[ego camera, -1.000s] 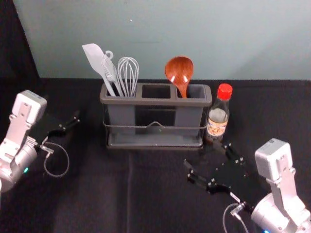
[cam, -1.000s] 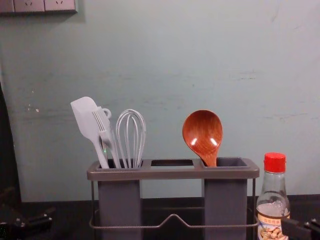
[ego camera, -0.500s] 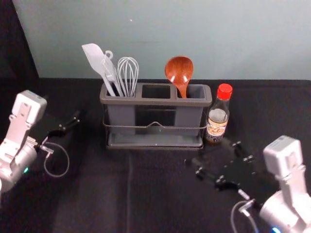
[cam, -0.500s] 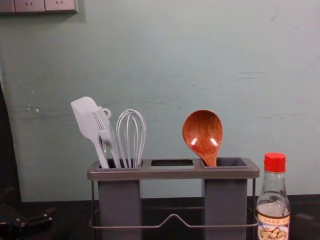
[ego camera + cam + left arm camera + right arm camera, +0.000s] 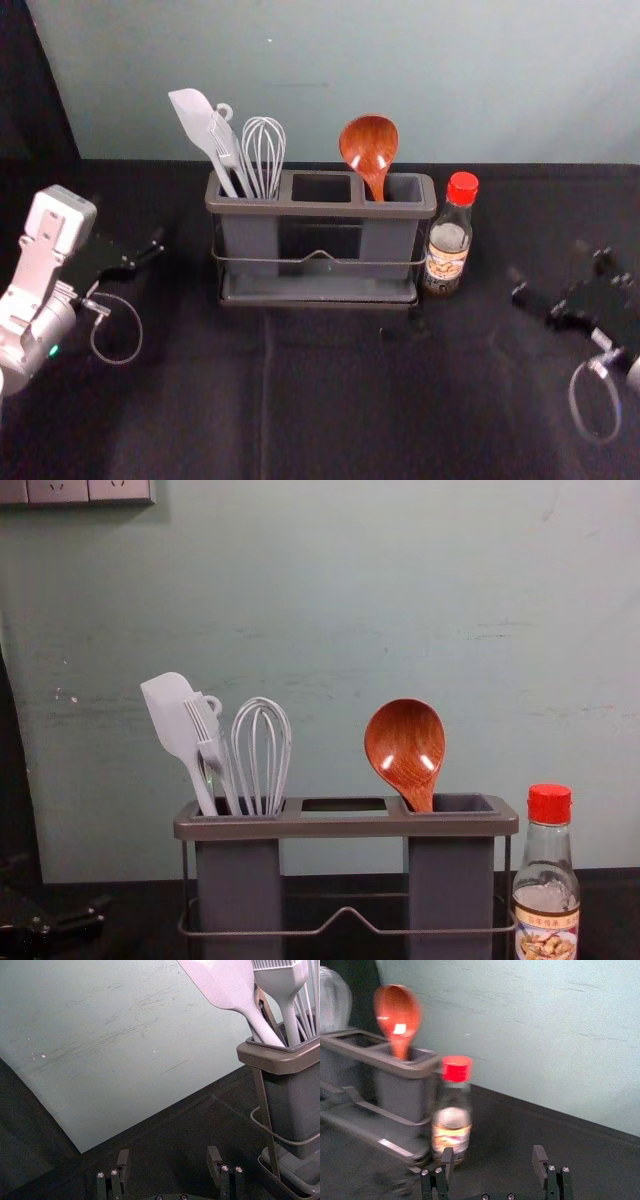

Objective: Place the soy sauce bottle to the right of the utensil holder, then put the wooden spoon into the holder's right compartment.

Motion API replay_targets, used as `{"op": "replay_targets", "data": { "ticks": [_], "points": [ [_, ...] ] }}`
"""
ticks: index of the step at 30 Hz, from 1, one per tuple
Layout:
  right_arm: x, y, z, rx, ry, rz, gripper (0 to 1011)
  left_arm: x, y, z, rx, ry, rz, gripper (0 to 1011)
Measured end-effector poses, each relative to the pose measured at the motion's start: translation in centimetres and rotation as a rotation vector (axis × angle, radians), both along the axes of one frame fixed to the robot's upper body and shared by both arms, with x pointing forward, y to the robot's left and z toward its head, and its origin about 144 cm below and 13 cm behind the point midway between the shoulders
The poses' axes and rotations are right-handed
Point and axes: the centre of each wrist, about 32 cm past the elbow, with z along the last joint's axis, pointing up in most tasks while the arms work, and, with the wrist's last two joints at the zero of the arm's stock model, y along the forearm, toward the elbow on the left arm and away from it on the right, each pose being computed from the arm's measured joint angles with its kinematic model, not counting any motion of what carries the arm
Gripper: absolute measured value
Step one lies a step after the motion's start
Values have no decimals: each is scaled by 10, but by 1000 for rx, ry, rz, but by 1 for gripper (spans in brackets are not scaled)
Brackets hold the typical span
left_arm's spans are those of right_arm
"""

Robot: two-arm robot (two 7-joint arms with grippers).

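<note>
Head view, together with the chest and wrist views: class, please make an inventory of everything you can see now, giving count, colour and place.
utensil holder: 1, dark grey, centre of the table
spatula: 1, pale grey, holder's left compartment
brush: 1, pale grey, left compartment
whisk: 1, pale grey, left compartment
wooden spoon: 1, reddish brown, right compartment, bowl up
soy sauce bottle: 1, clear with red cap, upright, right of the holder
table covering: 1, black, underneath
wall: 1, grey-green, behind
socket row: 1, pinkish grey, chest view's top left
left gripper: 1, black, open, left of the holder
right gripper: 1, black, open, right of the bottle
</note>
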Motion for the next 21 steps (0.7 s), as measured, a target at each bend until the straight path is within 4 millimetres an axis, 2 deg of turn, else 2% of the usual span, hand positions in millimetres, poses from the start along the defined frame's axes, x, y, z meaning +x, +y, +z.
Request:
{"op": "replay_targets", "data": {
  "ticks": [4,8,11,12,13,14,21],
  "points": [
    [21,-15,1,-3,8,-58,1002,0,0,0,0,0,0,1000],
    [43,-20,1,-4,16,-82,1002,0,0,0,0,0,0,1000],
    [57,-19,0,-6,17,-85,1002,0,0,0,0,0,0,1000],
    [71,-16,-2,-8,14,-86,1002,0,0,0,0,0,0,1000],
    [71,-16,-2,-8,14,-86,1002,0,0,0,0,0,0,1000],
    [81,-13,-3,-9,6,-83,1003,0,0,0,0,0,0,1000],
    [118,1,-13,12,-37,-96,1002,0,0,0,0,0,0,1000]
  ]
}}
